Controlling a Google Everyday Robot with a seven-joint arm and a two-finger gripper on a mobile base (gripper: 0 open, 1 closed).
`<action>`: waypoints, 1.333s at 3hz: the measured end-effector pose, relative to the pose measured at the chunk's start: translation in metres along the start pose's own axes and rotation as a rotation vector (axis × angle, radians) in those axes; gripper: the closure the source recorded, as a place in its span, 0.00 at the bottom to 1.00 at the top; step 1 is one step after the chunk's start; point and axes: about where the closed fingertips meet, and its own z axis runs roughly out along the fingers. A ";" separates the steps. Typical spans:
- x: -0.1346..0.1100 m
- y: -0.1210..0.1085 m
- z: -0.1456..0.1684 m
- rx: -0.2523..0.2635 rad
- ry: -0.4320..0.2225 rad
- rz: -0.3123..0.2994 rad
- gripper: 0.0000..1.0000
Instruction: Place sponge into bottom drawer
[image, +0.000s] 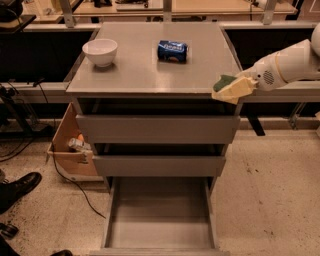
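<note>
Cabinet (156, 131) of grey metal fills the middle of the view, standing on a speckled floor (270, 200). Its flat worktop (145, 75) carries two things well apart from each other. Below the worktop sit two upper drawers (157, 129), each pulled out only slightly. Under them the bottom drawer (160, 225) is drawn far out toward the camera, its plain grey floor and low sides in full sight.

From the right edge a white arm (292, 62) reaches in toward the cabinet's front right corner. A cardboard box (66, 150) with some clutter inside stands on the floor against the cabinet's left side, and a dark shoe (19, 187) shows at the lower left.

On the worktop, a white bowl (100, 51) stands upright near the back left, and a blue can (172, 51) lies on its side near the back middle.

At the arm's tip, the end effector (246, 84) is pinching the sponge (230, 90). Held there, the sponge is at the worktop's front right corner, green layer up, overlapping the edge and high above the bottom drawer.
</note>
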 end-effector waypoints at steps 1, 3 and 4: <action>0.017 0.014 -0.011 -0.005 0.006 -0.021 1.00; 0.098 0.056 -0.020 -0.033 0.057 -0.097 1.00; 0.141 0.054 0.012 -0.062 0.094 -0.113 1.00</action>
